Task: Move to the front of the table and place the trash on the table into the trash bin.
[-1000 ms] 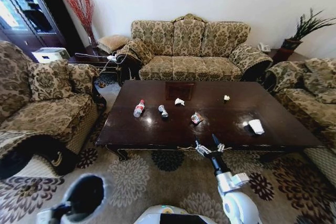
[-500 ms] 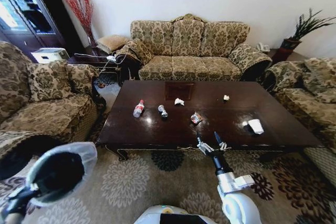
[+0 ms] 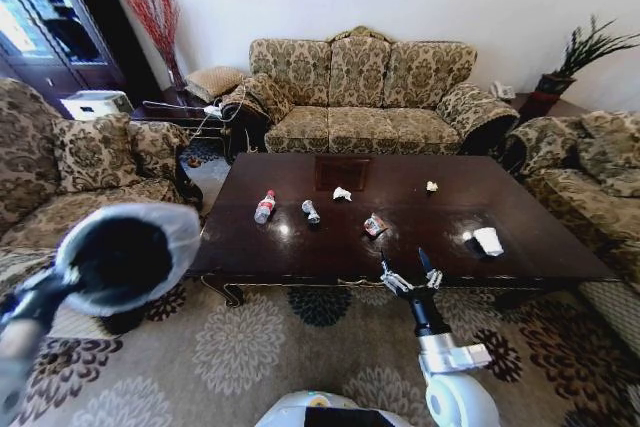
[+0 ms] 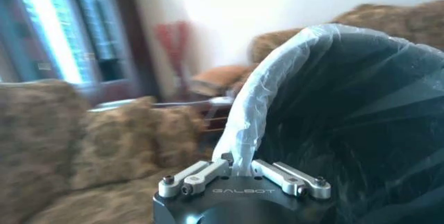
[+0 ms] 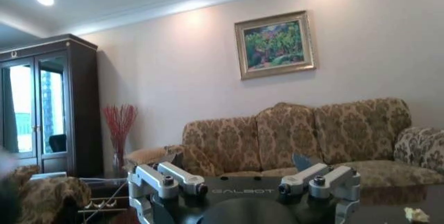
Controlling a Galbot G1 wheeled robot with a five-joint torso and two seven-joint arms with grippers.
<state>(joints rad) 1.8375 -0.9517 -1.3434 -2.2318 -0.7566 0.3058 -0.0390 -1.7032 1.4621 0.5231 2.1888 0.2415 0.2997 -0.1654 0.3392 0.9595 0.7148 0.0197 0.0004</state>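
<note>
The table stood before me, its long near edge facing my base, with the trash spread over its top: a bottle with a red cap lay toward my left, a small silvery wrapper just beside it, a white wad farther back near the inlaid panel, a second crumpled wrapper near the middle, another small wad toward the far right, and a white cup lying on its side near the right end. The bin was off the floor at my left, tilted so that its dark mouth faced the head camera, level with the table's left end and apart from it. My left gripper held it: in the left wrist view my jaws were closed onto the bin's rim, pinching the white bag bunched over it, with the black interior beside them. My right gripper hovered over the table's near edge, right of centre, touching nothing; its jaws stood wide apart and held nothing, as the right wrist view also showed, looking level across the tabletop toward the sofa and the painting on the wall. A patterned sofa stood behind the table, an armchair to my left and another to my right, all on a floral rug.
</note>
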